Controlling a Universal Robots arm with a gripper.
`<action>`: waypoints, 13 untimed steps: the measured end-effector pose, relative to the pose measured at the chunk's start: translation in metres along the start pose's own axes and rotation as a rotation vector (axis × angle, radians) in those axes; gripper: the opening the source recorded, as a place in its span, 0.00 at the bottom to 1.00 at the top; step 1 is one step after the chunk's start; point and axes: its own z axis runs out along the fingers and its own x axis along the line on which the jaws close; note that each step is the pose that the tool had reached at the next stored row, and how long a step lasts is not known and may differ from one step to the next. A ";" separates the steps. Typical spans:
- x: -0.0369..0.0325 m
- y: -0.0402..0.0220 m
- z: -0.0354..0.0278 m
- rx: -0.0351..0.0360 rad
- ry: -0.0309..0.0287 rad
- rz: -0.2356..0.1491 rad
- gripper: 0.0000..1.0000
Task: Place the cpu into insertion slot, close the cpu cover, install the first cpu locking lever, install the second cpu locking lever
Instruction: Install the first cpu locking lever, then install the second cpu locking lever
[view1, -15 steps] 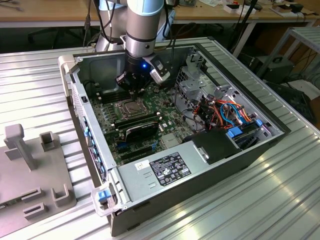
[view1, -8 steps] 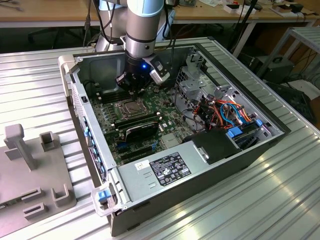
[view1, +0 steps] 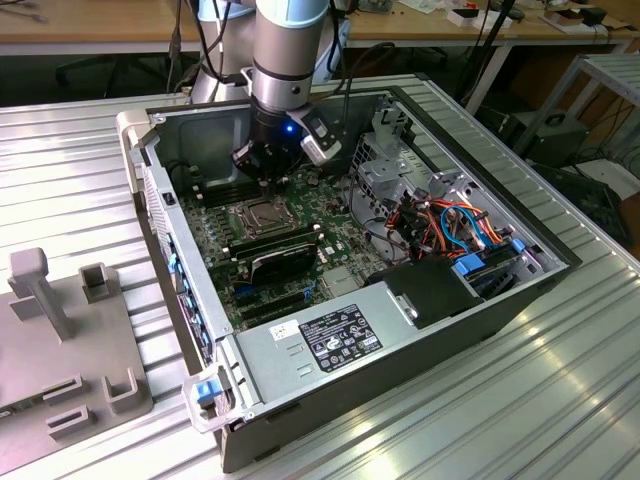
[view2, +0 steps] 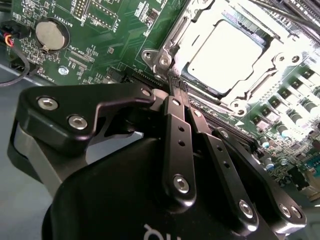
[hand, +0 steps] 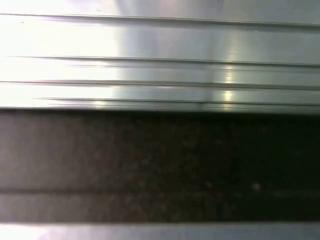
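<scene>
Silver-grey metal marked the cpu (view2: 225, 55), which sat seated in the insertion slot (view2: 172, 37) with the cpu cover (view2: 240, 102) closed around it. Just off the socket's corner, the gripper (view2: 177, 85) stood with its jaws pressed together, tips down beside the cover's edge, holding nothing, over the green motherboard (view2: 115, 30).

We are in a lab or workshop: an open computer case (view1: 380, 300) sits on a ribbed metal table (view1: 90, 160), wooden benches (view1: 110, 25) strewn with cables behind, a grey jig (view1: 60, 330) nearby.
</scene>
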 end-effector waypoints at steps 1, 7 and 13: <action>0.0000 0.0000 -0.0007 0.0000 0.0000 0.000 0.11; -0.0001 -0.0007 -0.0022 0.0001 0.0000 0.000 0.11; -0.0001 -0.0009 -0.0022 0.0000 0.0000 0.000 0.11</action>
